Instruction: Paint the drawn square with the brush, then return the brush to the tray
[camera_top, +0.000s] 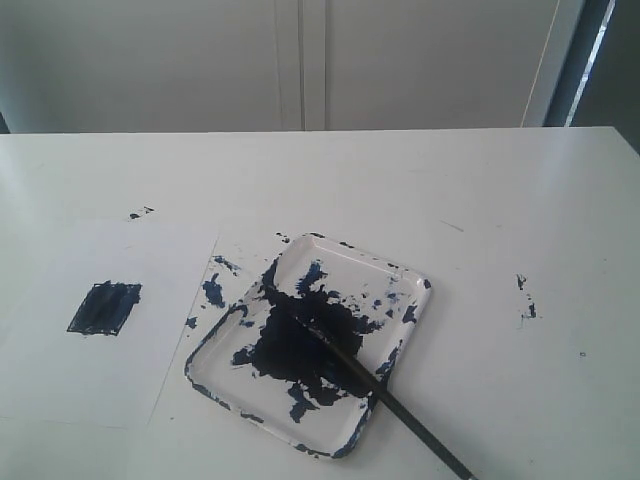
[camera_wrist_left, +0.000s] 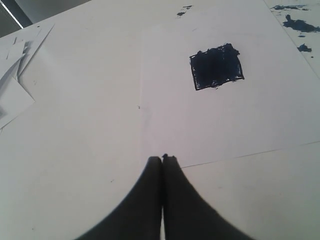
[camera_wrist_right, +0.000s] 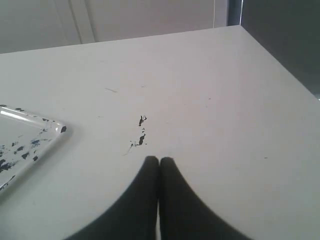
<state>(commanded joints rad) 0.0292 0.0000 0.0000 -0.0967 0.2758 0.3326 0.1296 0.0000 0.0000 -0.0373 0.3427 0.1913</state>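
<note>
The drawn square (camera_top: 104, 307) on the white paper at the left is filled dark blue; the left wrist view shows it too, the drawn square (camera_wrist_left: 216, 66). The white tray (camera_top: 408, 275), smeared with dark blue paint, sits mid-table. The brush (camera_top: 400, 410) lies with its tip in the blotch and its handle over the tray's front rim, reaching toward the table's near edge. Neither arm shows in the exterior view. My left gripper (camera_wrist_left: 162, 159) is shut and empty over the paper, short of the square. My right gripper (camera_wrist_right: 159, 160) is shut and empty over bare table beside the tray's corner (camera_wrist_right: 56, 128).
Paint specks mark the table right of the tray (camera_top: 526, 300) and behind the paper (camera_top: 140, 213). Loose white paper sheets (camera_wrist_left: 15, 75) lie off to one side in the left wrist view. The table's far right corner (camera_wrist_right: 240, 27) ends near a dark gap.
</note>
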